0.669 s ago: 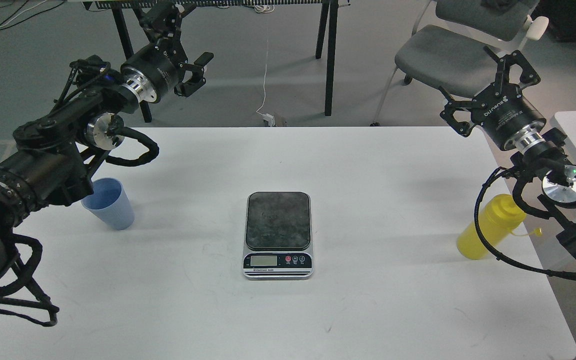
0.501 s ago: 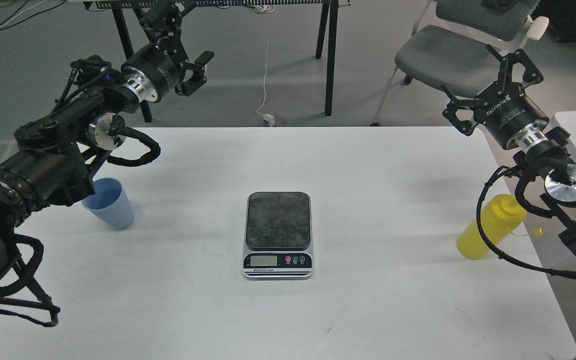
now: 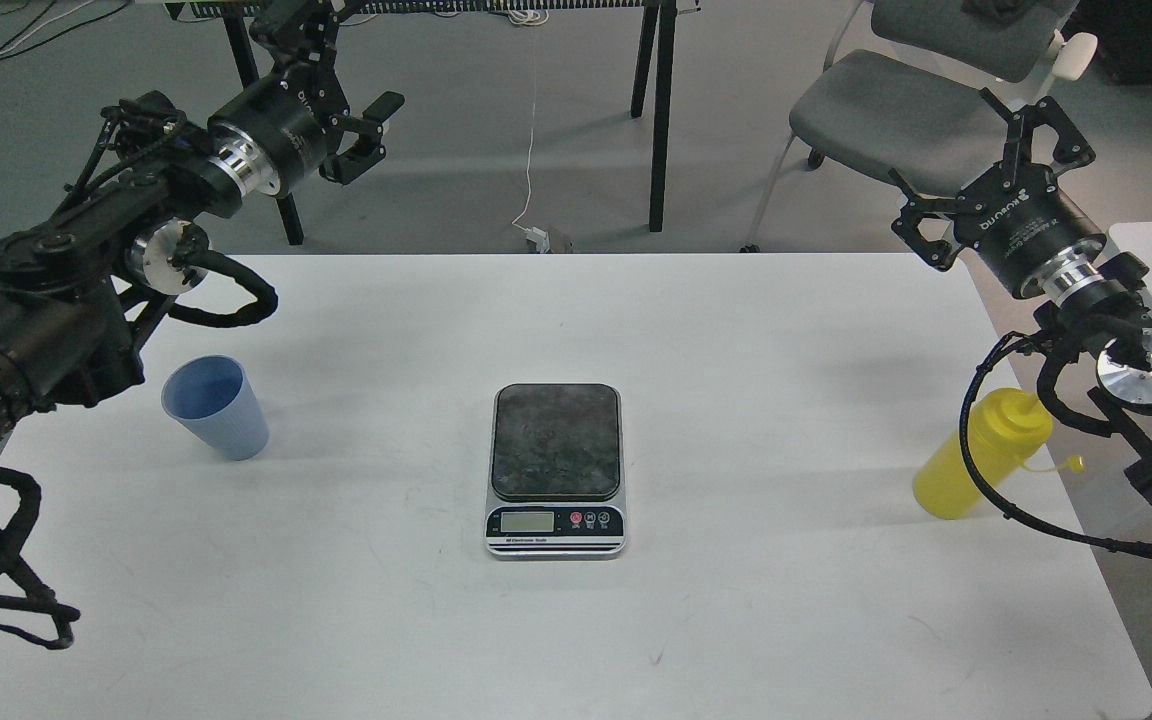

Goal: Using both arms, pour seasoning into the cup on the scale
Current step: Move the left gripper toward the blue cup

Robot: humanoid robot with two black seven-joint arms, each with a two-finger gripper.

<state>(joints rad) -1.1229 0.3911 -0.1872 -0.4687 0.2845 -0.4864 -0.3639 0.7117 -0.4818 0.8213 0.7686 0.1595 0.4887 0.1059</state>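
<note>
1. A white table [image 3: 736,330] fills most of the view, and the scale [image 3: 556,468] sits flat near its middle with the display and buttons facing the near edge. Nothing rests on its dark platform.
2. The blue cup [image 3: 216,405] stands upright on the left part of the table, well apart from the scale, with its open mouth up. No arm touches it.
3. The yellow bottle [image 3: 981,455] stands near the right edge of the table, also well apart from the scale. Its small cap hangs off to the right on a thin tether, and a black cable from the right arm crosses in front of it.
4. The left gripper [image 3: 336,105] is raised beyond the far left corner of the table, over the grey floor, pointing away. Its 2 fingers stand wide apart and hold nothing.
5. The right gripper [image 3: 986,160] is raised past the far right corner of the table, in front of a grey chair [image 3: 896,110]. Its 2 fingers are spread wide and hold nothing.
6. The right arm's wrist hangs just above the bottle without gripping it.
7. Black table legs [image 3: 661,110] stand on the floor behind the table.
</note>
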